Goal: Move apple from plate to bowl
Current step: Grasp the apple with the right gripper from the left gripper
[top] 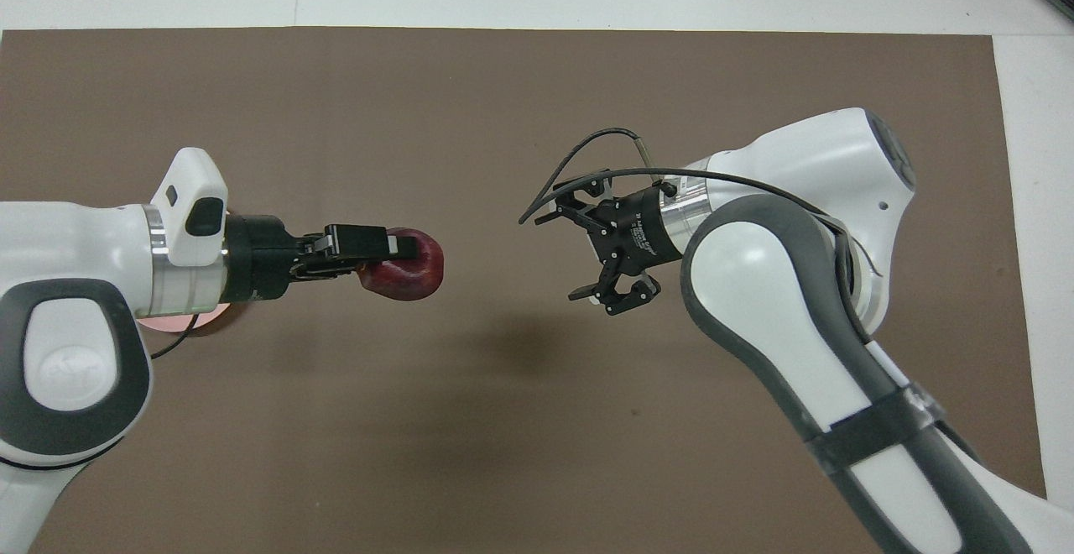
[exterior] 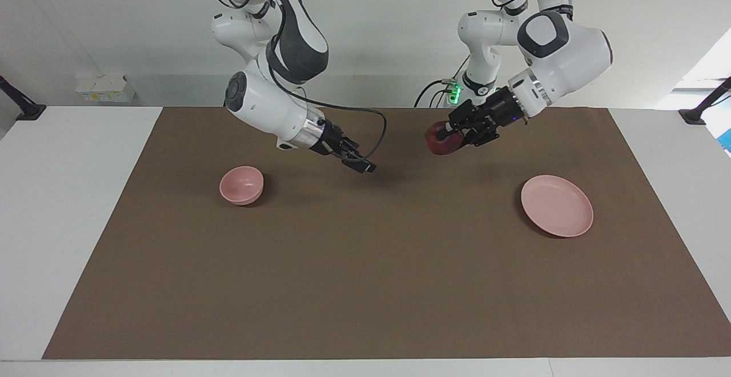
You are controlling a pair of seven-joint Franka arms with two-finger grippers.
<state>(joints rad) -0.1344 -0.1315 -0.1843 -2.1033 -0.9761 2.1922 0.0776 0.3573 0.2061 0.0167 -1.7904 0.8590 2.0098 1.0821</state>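
My left gripper (exterior: pixel 448 134) is shut on the dark red apple (exterior: pixel 440 141) and holds it in the air over the brown mat, between the plate and the bowl. In the overhead view the left gripper (top: pixel 401 252) and apple (top: pixel 419 269) show clearly. The pale pink plate (exterior: pixel 557 205) lies bare toward the left arm's end; only a sliver of it (top: pixel 180 324) shows under the left arm from overhead. The small deep pink bowl (exterior: pixel 241 185) stands toward the right arm's end, hidden from overhead. My right gripper (exterior: pixel 361 163) is open and empty in the air, facing the apple (top: pixel 587 252).
A brown mat (exterior: pixel 365 285) covers most of the white table. Small white boxes (exterior: pixel 105 88) sit at the table's edge nearest the robots, at the right arm's end. Black clamps (exterior: pixel 25 108) stand at both corners there.
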